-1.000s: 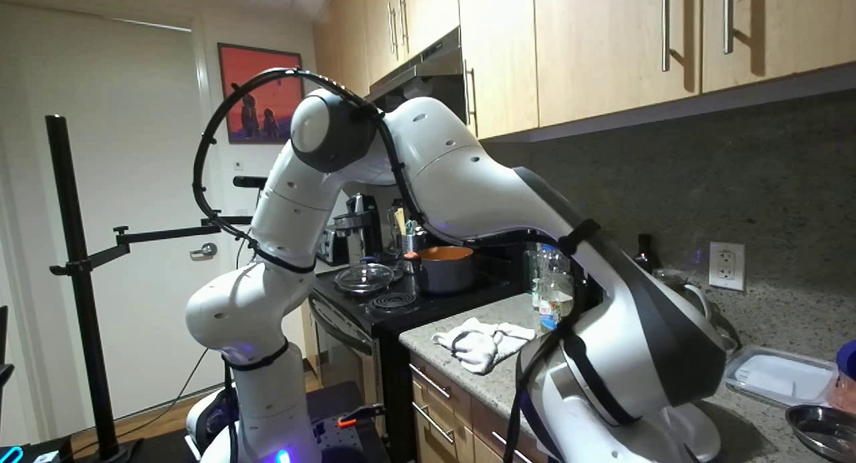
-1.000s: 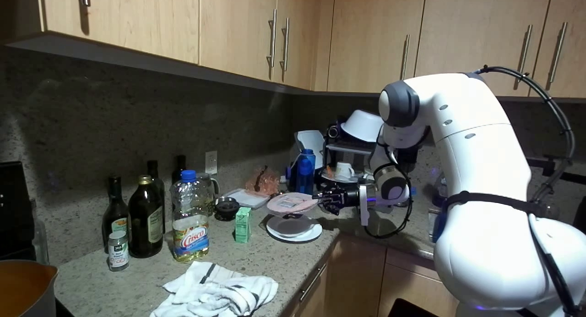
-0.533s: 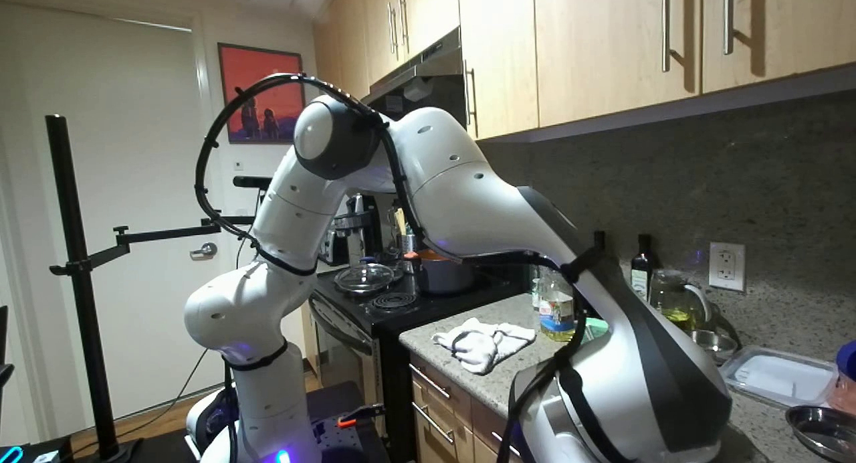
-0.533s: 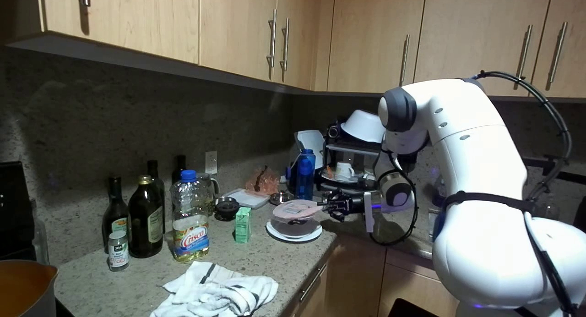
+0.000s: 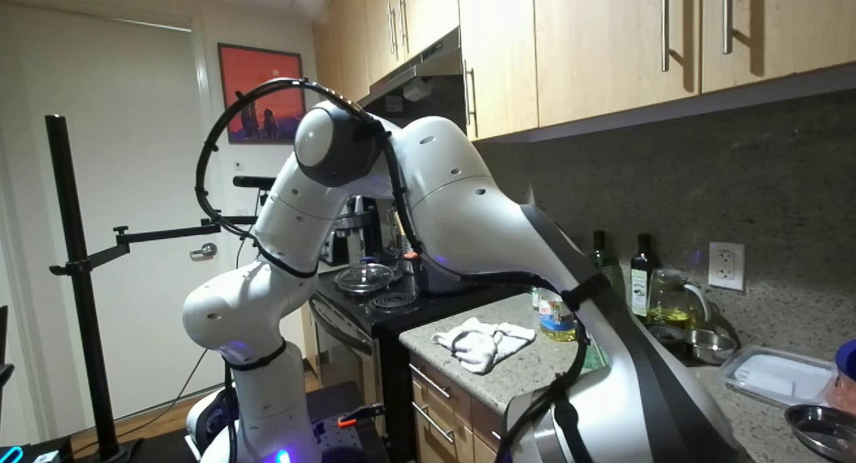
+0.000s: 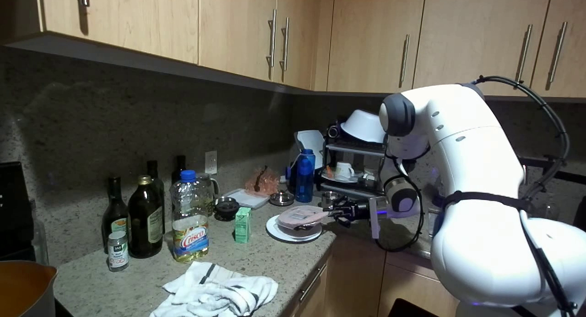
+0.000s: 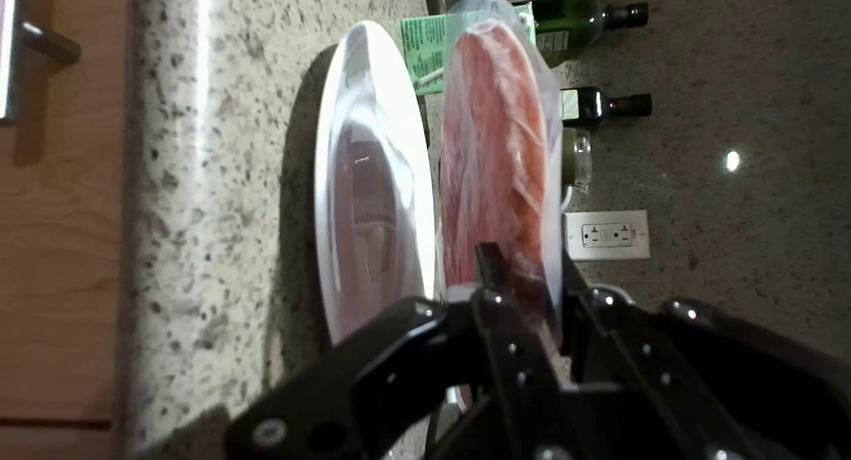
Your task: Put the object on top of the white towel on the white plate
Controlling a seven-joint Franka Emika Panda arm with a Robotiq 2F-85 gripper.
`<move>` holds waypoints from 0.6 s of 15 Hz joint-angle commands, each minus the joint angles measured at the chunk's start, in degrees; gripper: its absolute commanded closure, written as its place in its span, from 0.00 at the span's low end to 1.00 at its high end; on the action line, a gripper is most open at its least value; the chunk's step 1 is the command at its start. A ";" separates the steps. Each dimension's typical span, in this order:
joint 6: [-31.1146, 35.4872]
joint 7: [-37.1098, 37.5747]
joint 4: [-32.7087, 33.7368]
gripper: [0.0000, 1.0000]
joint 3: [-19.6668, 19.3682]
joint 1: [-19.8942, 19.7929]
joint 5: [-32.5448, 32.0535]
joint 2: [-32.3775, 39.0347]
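Your gripper [image 7: 530,257] is black, the packet [image 7: 495,161] pink and red, the plate [image 6: 272,226] white. You also see a white towel [image 6: 229,292] with dark stripes, a green carton [image 6: 243,225], and a speckled grey surface [image 7: 219,147].

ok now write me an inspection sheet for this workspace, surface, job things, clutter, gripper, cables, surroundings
Surface: speckled counter, running up to the stove.
Job's things: wrapped pack held over the white plate, whether they touch cannot be told; white towel lies crumpled on the counter, nothing seen on top.
Clutter: oil bottle, green carton, spice jar and dark bottles, all upright.
Gripper: the gripper is closed on the edge of the wrapped pack.
Cables: black cable strapped along the arm, bowing out in a loop.
Surroundings: glass lid on the stove; wall outlet with no plug in it.
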 commanded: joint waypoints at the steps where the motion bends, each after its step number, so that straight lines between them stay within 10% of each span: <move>1: -3.05 -2.14 0.25 0.95 0.85 -0.40 -0.65 -0.26; 9: -3.06 -2.39 1.64 0.95 1.66 0.27 -1.03 1.19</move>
